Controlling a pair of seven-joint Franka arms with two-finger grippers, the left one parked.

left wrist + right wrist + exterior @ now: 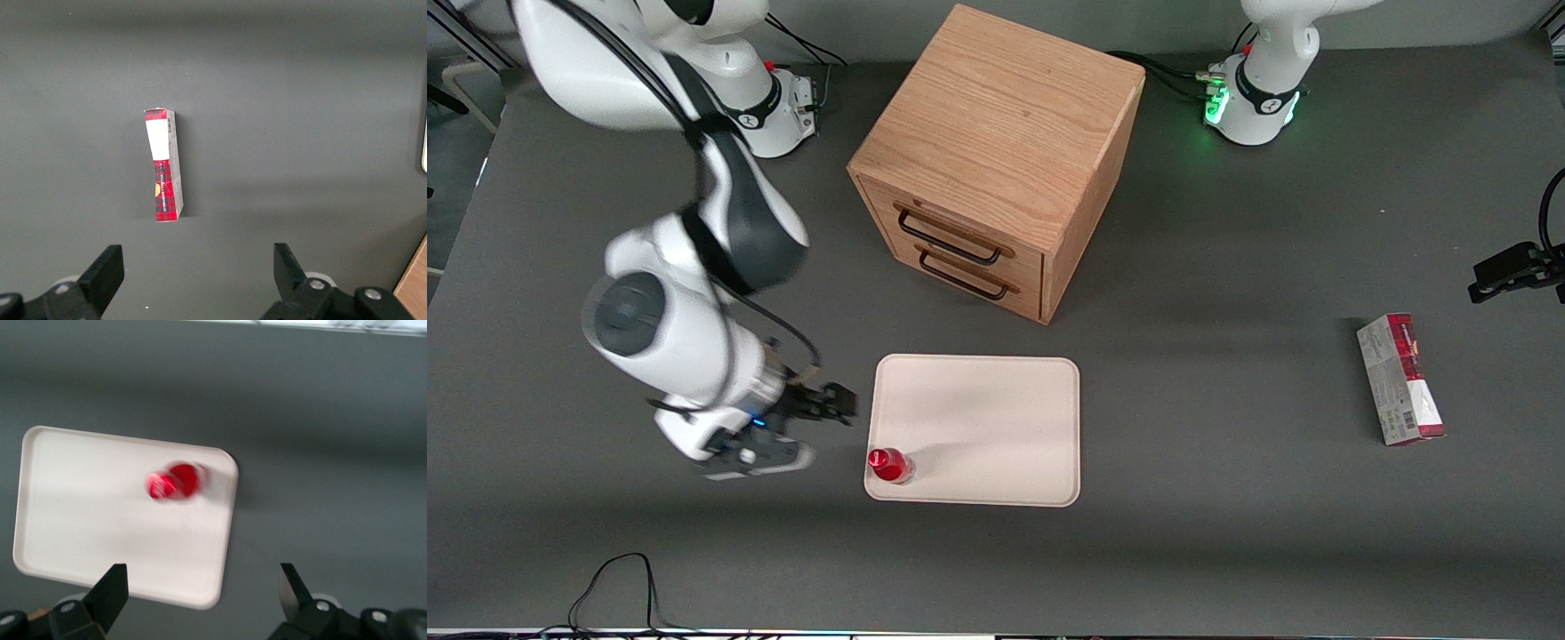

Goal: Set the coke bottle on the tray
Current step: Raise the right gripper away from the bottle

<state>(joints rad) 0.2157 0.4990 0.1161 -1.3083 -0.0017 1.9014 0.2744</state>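
Note:
The small red coke bottle [890,465] stands upright on the cream tray [996,427], in the tray's corner nearest the front camera at the working arm's end. My right gripper [840,404] is open and empty, just off the tray's edge toward the working arm's end, a little farther from the front camera than the bottle. In the right wrist view the bottle [177,481] shows from above on the tray [87,513], apart from the open gripper [203,577], whose fingers [112,587] hold nothing.
A wooden drawer cabinet [996,160] with two drawers stands farther from the front camera than the tray. A red-and-grey carton [1399,378] lies toward the parked arm's end of the table, also in the left wrist view [163,167]. A black cable [618,578] loops near the table's front edge.

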